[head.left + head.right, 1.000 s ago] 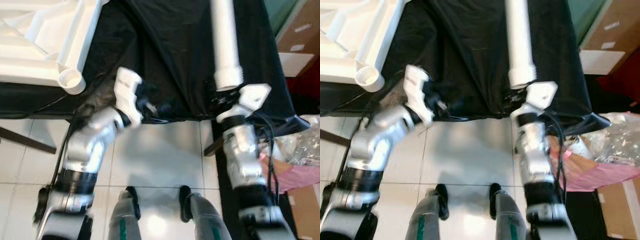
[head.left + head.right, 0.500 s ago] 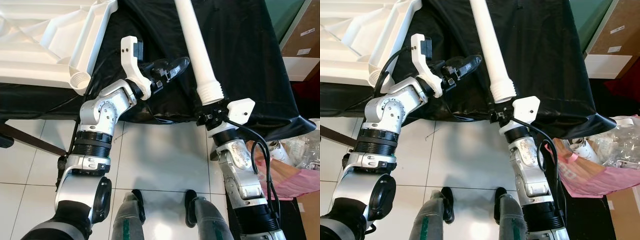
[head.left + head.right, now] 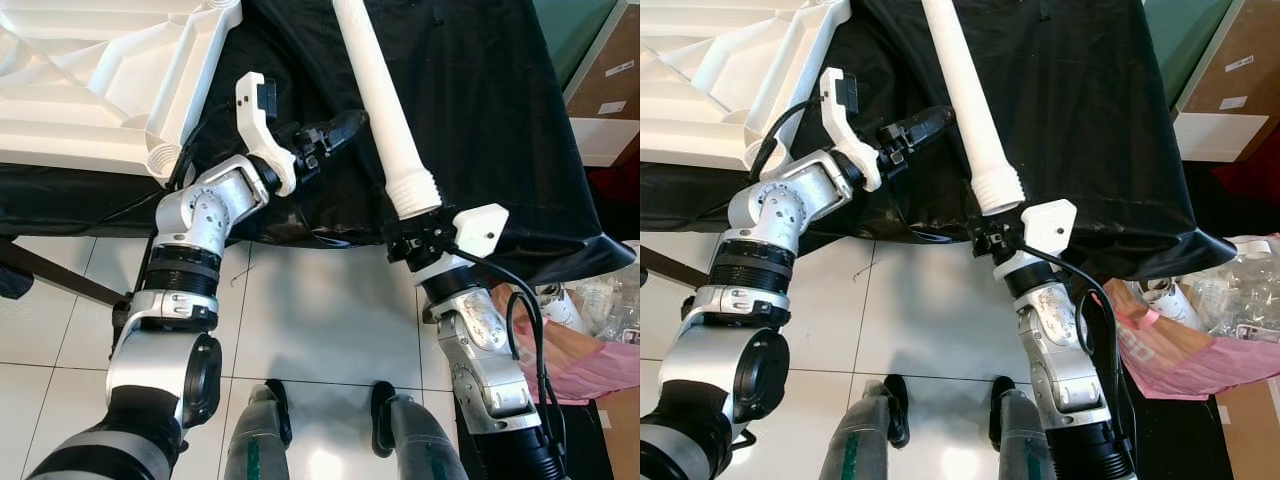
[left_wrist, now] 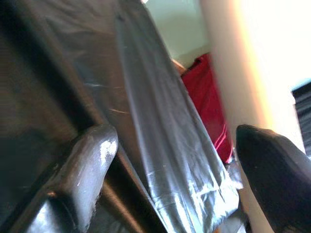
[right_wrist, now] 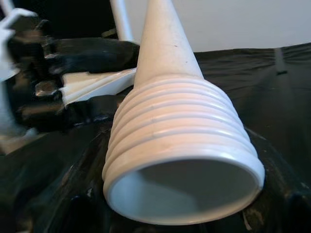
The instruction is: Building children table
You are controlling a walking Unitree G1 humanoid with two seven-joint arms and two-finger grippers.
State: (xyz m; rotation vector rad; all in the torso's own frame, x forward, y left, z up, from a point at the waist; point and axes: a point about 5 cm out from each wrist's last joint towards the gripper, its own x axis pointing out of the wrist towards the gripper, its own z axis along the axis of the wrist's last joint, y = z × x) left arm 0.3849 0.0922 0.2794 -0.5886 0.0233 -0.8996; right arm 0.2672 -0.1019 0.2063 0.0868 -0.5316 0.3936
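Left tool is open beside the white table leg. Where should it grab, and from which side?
Probably the smooth shaft of the table leg above its threaded end, closing in from the robot's left, where the left tool sits open; the round tube there suits its fingers.

Head cameras look down; wrist cameras sit close.

Looking like a home room or storage corner doubling as an assembly spot: glossy white floor tiles (image 3: 320,330) running underfoot, a worktop draped in black cloth (image 3: 480,110) carrying a white plastic children's tabletop (image 3: 90,80) lying upside down. Cardboard boxes (image 3: 1225,70) sitting at the right, and a pink bag (image 3: 1200,355) with clear plastic wrapping (image 3: 1240,290) spilling beside it.
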